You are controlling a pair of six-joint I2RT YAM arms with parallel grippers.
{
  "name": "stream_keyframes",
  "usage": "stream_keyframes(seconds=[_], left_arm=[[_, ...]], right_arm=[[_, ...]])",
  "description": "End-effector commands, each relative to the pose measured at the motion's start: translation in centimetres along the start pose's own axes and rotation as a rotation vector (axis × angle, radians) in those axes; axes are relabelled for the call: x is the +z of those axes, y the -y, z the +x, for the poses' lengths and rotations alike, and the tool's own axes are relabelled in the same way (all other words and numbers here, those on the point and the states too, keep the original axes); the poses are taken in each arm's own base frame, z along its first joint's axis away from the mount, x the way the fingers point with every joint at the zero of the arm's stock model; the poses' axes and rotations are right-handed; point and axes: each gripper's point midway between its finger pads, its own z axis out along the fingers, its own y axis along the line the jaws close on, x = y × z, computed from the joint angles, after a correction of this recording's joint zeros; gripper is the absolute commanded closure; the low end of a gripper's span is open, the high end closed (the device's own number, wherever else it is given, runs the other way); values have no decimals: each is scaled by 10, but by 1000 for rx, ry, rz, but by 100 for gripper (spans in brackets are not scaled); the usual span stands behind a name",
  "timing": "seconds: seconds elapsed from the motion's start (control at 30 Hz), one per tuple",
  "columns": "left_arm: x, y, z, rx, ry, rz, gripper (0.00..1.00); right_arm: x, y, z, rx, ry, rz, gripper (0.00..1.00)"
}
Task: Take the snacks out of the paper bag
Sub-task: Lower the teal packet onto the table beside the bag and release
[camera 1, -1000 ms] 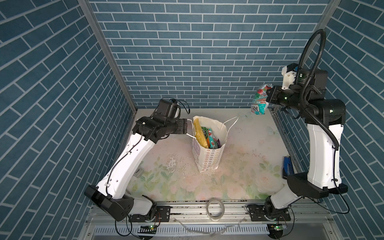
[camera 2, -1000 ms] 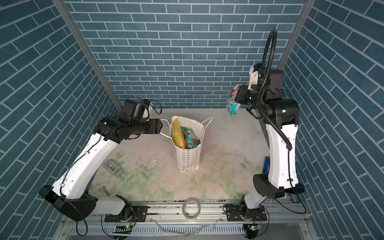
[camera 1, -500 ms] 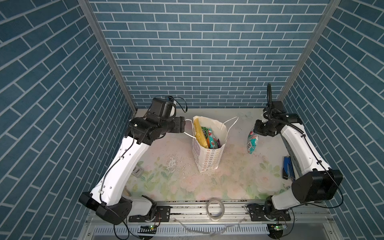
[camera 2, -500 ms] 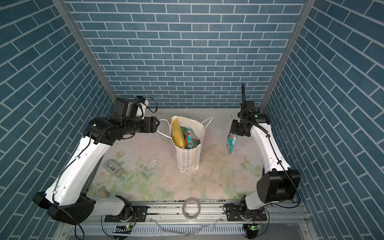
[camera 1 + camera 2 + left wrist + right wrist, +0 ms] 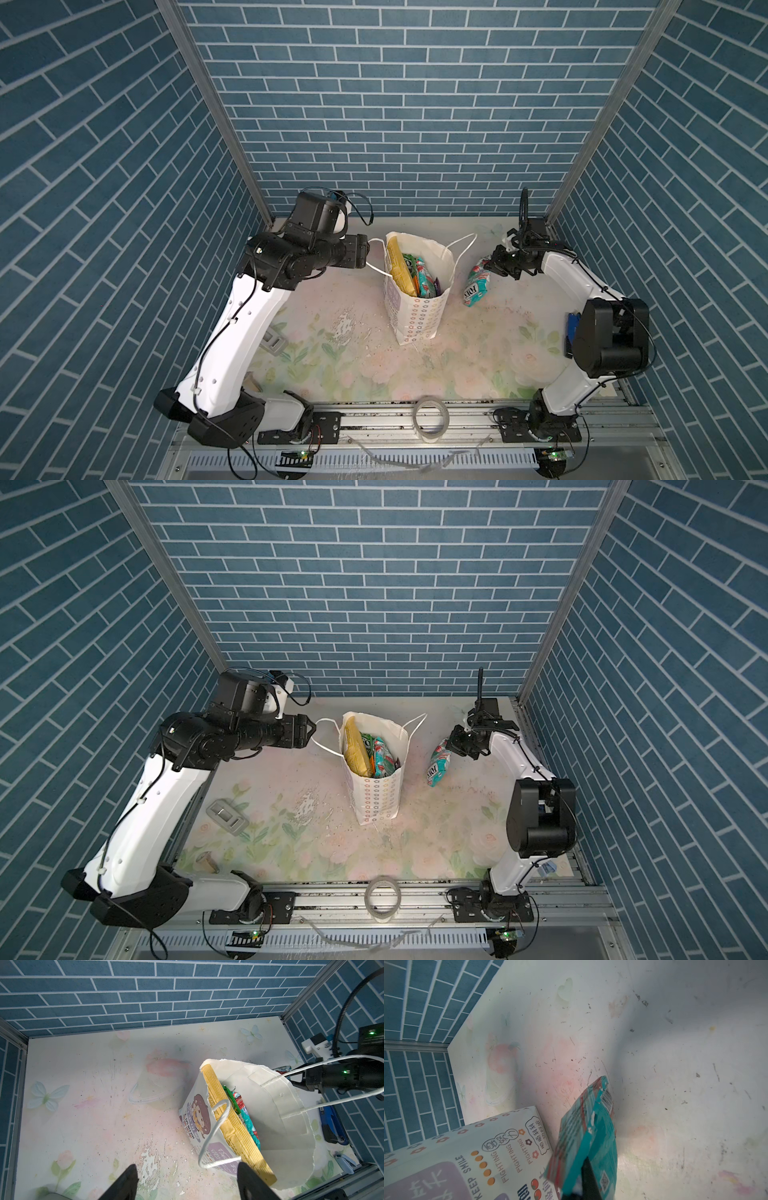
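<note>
Left side: the left gripper (image 5: 311, 730) is level with the bag's mouth, its jaws spread wide and holding nothing. In the left wrist view the near string handle (image 5: 216, 1126) loops down between the two fingers (image 5: 128, 1180), unpinched; contact with either finger cannot be confirmed. Centre: the paper bag (image 5: 417, 320) stands upright and open on the floral table (image 5: 340, 374). Inside, a yellow chips bag (image 5: 399, 266) stands on edge against the wall nearest the left arm, with teal packets (image 5: 424, 278) and other wrappers packed beside it. Right of the bag, apart from it: one teal candy packet (image 5: 478, 282) hangs lengthwise outside the bag, its upper end pinched between the closed jaws of the right gripper (image 5: 496, 264). Its lower end is down at the table; whether it touches cannot be determined. Far right: a dark blue stapler (image 5: 332, 1124) lies at the table edge beside the wall.
</note>
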Motion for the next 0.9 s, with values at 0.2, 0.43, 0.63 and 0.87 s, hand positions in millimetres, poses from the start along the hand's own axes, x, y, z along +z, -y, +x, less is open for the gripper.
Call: stream_keyframes(seconds=[0.2,0.43,0.63,0.87], left_arm=[[-25,24,-1,72,-39,13,27],[-1,50,7,122,-115,29,28],[24,66,15,122,-168,50,31],[37,62,22,88,-207,-14,31]], right_arm=[[1,59,15,60,-108,154,100],[-10,96,27,18,-155,346,85],[-14,111,30,-8,-179,424,72],[-45,101,13,-62,-109,468,60]])
